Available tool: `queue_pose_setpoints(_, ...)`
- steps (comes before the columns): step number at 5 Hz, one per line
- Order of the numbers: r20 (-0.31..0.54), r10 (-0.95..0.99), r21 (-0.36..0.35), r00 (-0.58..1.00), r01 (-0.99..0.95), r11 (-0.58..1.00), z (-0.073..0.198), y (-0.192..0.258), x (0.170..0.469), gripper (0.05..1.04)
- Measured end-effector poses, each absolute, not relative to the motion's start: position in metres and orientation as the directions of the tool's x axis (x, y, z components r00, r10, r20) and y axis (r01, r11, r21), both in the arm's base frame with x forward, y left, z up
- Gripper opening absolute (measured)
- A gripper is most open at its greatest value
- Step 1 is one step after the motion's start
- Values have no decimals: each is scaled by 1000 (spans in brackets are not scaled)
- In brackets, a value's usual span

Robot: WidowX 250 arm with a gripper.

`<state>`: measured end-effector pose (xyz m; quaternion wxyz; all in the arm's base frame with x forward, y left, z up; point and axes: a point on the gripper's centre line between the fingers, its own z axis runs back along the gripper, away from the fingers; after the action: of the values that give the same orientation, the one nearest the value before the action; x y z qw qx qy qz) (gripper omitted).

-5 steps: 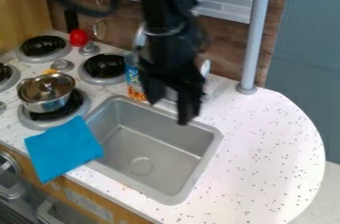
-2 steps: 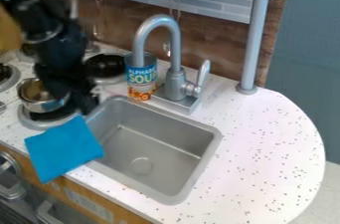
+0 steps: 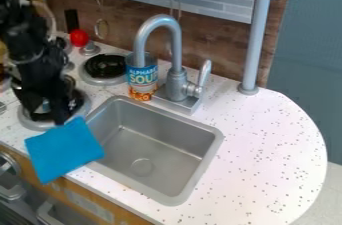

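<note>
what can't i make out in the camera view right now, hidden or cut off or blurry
All in the camera view:
- Metal thing at the front burner: mostly behind the dark tool; whether it is gripped, I cannot tell.
- Arm: blurred, its upper part cut off by the picture's edge.
- Can: its top is partly behind the faucet.
- Counter under the blue cloth: covered by it.

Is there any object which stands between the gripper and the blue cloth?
Nothing visible stands between them: the gripper hangs over a burner, close to the upper edge of the blue cloth. The soup can stands apart.
</note>
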<state>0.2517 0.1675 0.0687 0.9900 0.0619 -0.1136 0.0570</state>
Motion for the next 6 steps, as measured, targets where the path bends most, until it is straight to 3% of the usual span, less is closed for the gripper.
queue_pose_setpoints(2,224,133,131,965,-165,978,42,189,253,1001)
queue_pose_setpoints(3,263,141,143,954,-183,973,34,196,259,1001)
queue_pose_setpoints(4,227,169,100,959,-195,976,11,196,264,1001)
queue_pose_setpoints(6,186,183,116,965,-207,971,-20,183,282,1001)
